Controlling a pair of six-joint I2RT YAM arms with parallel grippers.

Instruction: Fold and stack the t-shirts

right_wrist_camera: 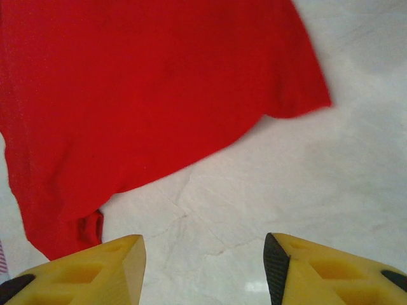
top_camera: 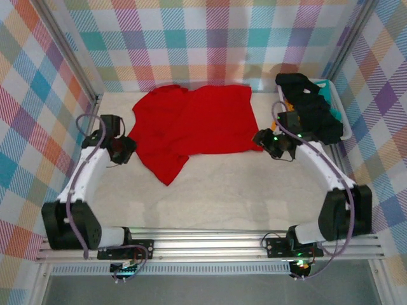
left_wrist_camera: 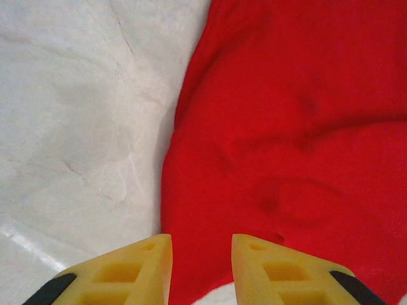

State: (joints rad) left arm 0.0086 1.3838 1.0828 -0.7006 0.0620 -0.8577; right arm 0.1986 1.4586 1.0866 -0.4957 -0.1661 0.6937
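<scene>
1 red t-shirt lies spread on the table w/ L gripper & R gripper open at its edges.

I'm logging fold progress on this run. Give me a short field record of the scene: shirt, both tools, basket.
shirt: red t-shirt, spread on the table, rumpled, no neat fold yet
left tool: open, empty, at the shirt's left edge
right tool: open, empty, over bare table just off the shirt's near right corner
basket: far right of the table, holding black clothes
contact: neither tool grips the cloth
</scene>
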